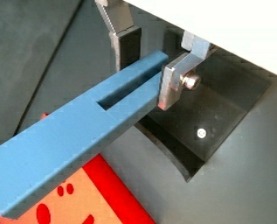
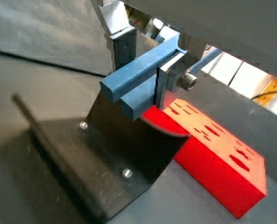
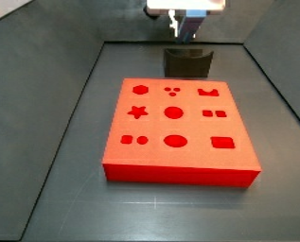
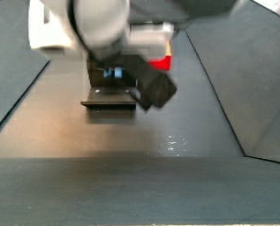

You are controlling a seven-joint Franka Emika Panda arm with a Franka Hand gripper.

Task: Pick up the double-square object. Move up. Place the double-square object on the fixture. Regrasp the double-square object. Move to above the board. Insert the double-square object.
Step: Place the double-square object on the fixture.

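The gripper [image 1: 147, 66] hangs above the fixture [image 3: 187, 63] at the far end of the tray, past the board's [image 3: 178, 129] far edge as a side view shows it. Both wrist views show its two silver fingers closed against the sides of the double-square object [image 1: 88, 131], near one end of the bar, so that most of its length sticks out free — away from the fixture's base plate and towards the board. The bar is clear of the tray floor and, as far as these pictures tell, not resting on the fixture: in a wrist view its gripped end [image 2: 141, 80] sits just above the dark bracket [image 2: 106, 149], but whether it touches the upright cannot be made out.

Judged from this, the pick-up and the lift are done, and the arm is at the fixture with the piece in hand. Which side of the fixture step this is cannot be read from the pictures — it may be about to set the bar down, or it may already have taken its new grip. Either way the travel to above the board and the insertion are left; the board's cut-outs all look empty in the side view. In the other side view the gripper [image 4: 121, 72] is blurred and largely hides the blue piece.
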